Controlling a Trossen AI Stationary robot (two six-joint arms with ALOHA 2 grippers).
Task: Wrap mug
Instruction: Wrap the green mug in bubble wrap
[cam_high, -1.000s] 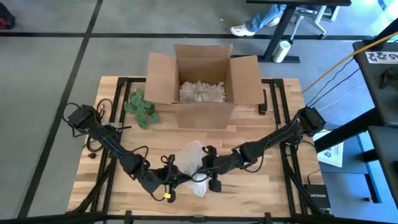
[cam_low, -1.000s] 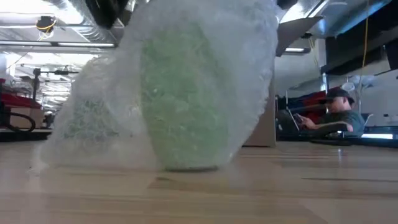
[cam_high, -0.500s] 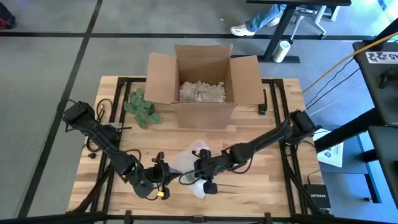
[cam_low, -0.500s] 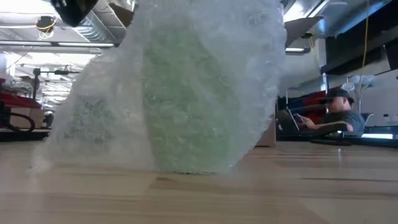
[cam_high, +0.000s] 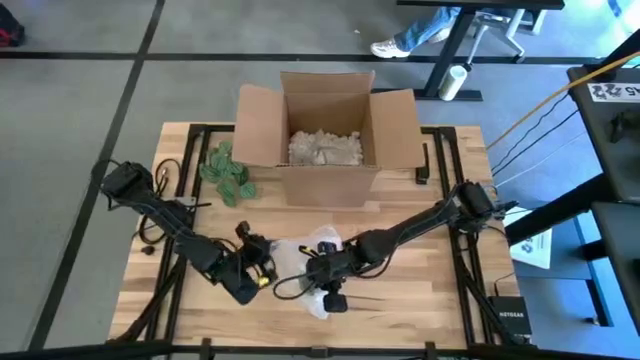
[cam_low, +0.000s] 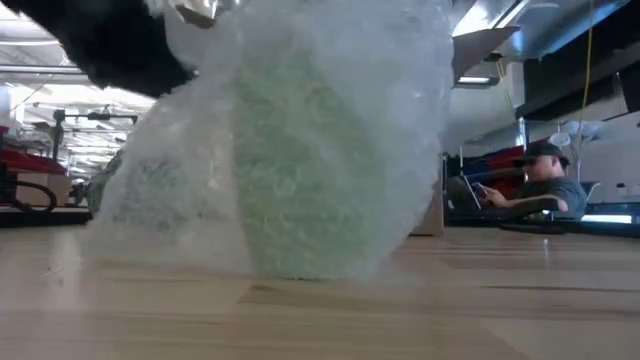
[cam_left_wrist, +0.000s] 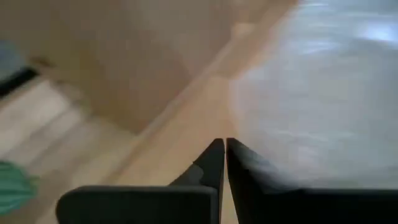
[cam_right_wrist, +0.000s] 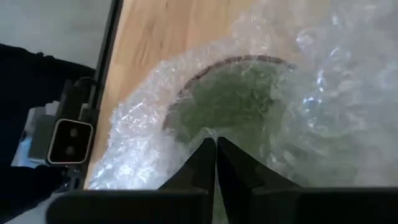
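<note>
A green mug (cam_low: 300, 170) stands upright on the wooden table, covered by a clear bubble wrap sheet (cam_high: 300, 258) whose lower edge spreads on the tabletop (cam_low: 130, 210). Through the wrap, the right wrist view shows the mug's round mouth (cam_right_wrist: 236, 93). My right gripper (cam_high: 322, 272) is over the mug, shut on the wrap (cam_right_wrist: 292, 112). My left gripper (cam_high: 255, 262) is shut just left of the bundle, with the wrap (cam_left_wrist: 311, 106) beside its fingers. My right gripper pinches a small raised fold of the bubble wrap (cam_right_wrist: 208, 132) between its two fingertips, right above the mug's mouth. The fingers come from the table's right, slanting down. The wrap drapes over the mug, which stands on the table. My left gripper: I cannot tell whether it touches the wrap.
An open cardboard box (cam_high: 325, 130) with crumpled paper filling stands at the table's far middle. A green leafy plant piece (cam_high: 228, 172) lies to the box's left. A seated person (cam_low: 535, 185) shows in the room beyond the table.
My left gripper has gone toward the table's left edge and then toward the far edge, away from the near side of the bundle. My right gripper has shifted a little toward the left over the mug. The wrap still stands about as high around the mug.
</note>
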